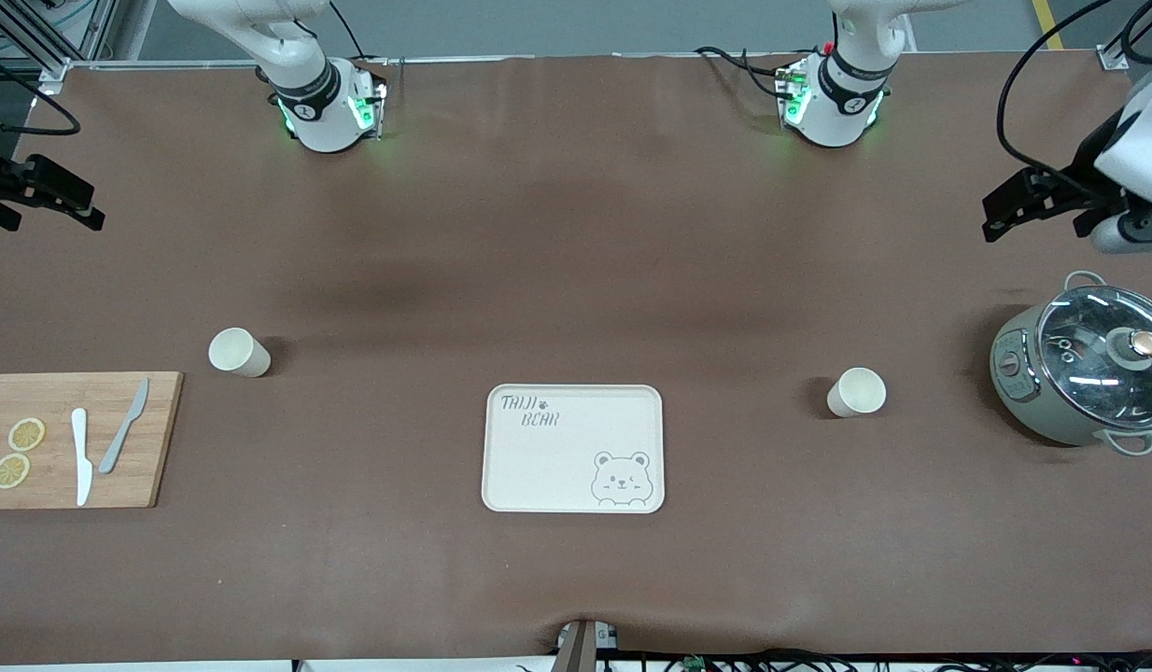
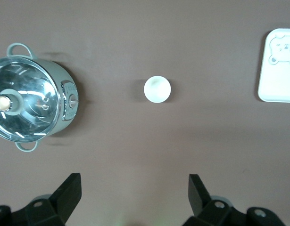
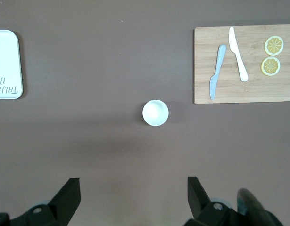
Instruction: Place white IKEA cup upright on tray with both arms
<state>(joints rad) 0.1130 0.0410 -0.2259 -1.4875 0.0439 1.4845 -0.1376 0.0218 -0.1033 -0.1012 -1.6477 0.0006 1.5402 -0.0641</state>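
Nothing had been grasped yet. Both cups stood upright on the brown surface [image 1: 576, 233]: one cup [image 1: 239, 353] at mid-left of the front view, the other cup [image 1: 857, 392] at mid-right, the tray [image 1: 529, 467] bare between them. The left end effector [image 2: 134, 195] and right end effector [image 3: 133, 195] hung high with fingers spread wide, empty. Each likely needed to descend over its cup.

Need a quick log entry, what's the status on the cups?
Both tools open, high at table ends. Two cups upright on table, tray bare. Nothing in the way.
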